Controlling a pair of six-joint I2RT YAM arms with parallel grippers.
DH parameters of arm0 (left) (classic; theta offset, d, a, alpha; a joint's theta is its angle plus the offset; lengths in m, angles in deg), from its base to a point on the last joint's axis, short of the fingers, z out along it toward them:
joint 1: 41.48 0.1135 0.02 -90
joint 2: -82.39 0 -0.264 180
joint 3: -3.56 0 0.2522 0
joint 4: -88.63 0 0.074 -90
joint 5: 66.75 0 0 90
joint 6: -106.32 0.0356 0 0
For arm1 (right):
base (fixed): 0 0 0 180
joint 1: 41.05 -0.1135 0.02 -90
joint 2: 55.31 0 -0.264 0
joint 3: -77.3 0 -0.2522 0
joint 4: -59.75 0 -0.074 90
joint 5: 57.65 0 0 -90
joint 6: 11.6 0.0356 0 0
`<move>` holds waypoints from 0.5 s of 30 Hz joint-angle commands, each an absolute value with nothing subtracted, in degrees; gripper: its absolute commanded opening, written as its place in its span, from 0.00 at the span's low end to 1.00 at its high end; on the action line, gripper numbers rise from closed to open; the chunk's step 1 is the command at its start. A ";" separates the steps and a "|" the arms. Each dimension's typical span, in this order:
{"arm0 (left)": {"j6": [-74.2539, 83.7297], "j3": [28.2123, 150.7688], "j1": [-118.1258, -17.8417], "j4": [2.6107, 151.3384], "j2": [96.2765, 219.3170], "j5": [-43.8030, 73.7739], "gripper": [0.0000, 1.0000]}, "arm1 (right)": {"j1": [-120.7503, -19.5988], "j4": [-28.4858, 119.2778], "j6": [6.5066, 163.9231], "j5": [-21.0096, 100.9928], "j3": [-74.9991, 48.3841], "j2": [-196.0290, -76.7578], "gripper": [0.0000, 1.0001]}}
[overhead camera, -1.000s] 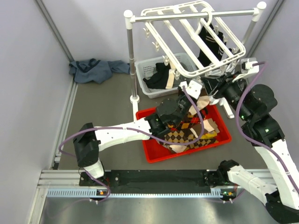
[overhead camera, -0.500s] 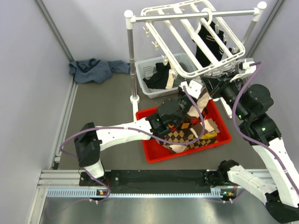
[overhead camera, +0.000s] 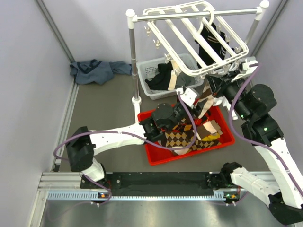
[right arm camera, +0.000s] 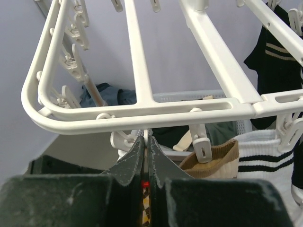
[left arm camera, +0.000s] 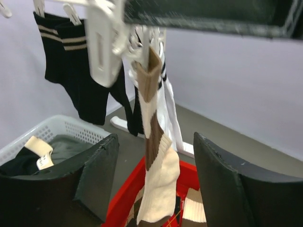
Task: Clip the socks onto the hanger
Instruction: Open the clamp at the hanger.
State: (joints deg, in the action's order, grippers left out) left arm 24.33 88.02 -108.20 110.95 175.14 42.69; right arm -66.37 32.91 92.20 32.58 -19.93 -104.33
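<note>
Left gripper [left arm camera: 154, 142] jaws spread wide, empty; right gripper [right arm camera: 146, 142] jaws pressed together just under hanger [right arm camera: 142, 113].

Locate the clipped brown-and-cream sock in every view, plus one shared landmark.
Top external: brown-and-cream sock hangs below the hanger's near edge, over the red bin.
Left wrist: centre frame, hanging full length.
Right wrist: only its tan cuff, lower right, clipped.
Shared landmark: the white basket, in all three.
</note>
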 commanded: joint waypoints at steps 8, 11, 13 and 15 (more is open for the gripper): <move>21.16 86.06 -99.42 117.23 170.19 24.84 0.74 | -66.27 33.69 88.60 34.37 -18.02 -104.62 0.00; 19.40 86.31 -95.99 119.52 170.54 18.25 0.75 | -66.27 33.69 88.77 35.25 -17.93 -104.62 0.00; 19.48 87.01 -95.10 119.61 171.07 15.18 0.75 | -66.27 33.43 88.77 35.34 -17.93 -104.71 0.00; 20.36 87.54 -94.40 119.78 171.60 14.20 0.75 | -66.27 33.34 88.60 35.43 -17.75 -104.71 0.00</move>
State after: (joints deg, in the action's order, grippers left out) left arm 20.70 86.60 -95.83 114.62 171.84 21.53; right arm -66.37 33.04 89.89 34.37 -19.91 -104.57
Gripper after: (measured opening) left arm 0.751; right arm 0.008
